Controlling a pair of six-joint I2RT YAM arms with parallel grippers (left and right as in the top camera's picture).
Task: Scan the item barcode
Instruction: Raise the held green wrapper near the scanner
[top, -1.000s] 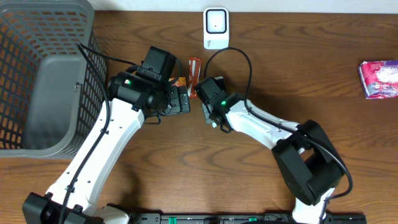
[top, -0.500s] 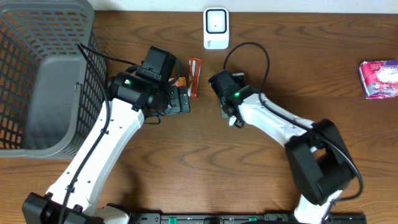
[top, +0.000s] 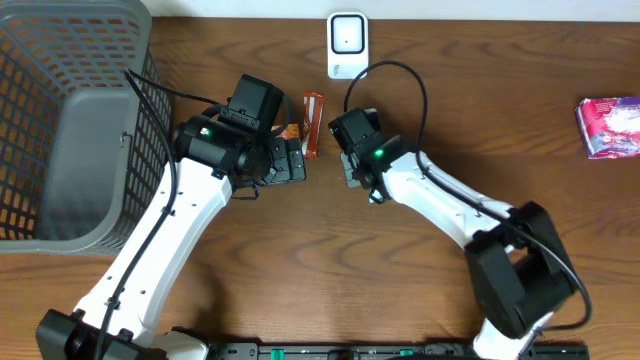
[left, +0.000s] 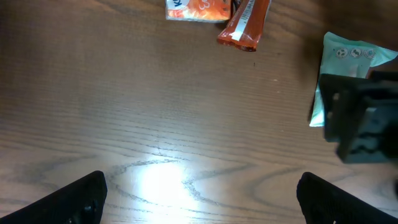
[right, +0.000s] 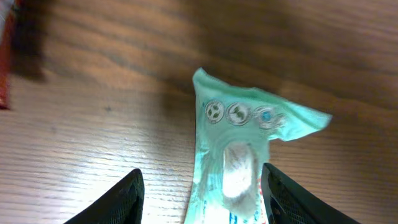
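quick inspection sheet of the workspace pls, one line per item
surface: wooden table, glare patch under the left wrist
job's things: teal packet on the table below the right fingers; white scanner at the far edge
clutter: red bar, orange packet, pink pack, grey basket
grippers: left gripper open, empty; right gripper part open above the packet, not holding it
cables: black cable loops above the right arm
surroundings: nothing seen
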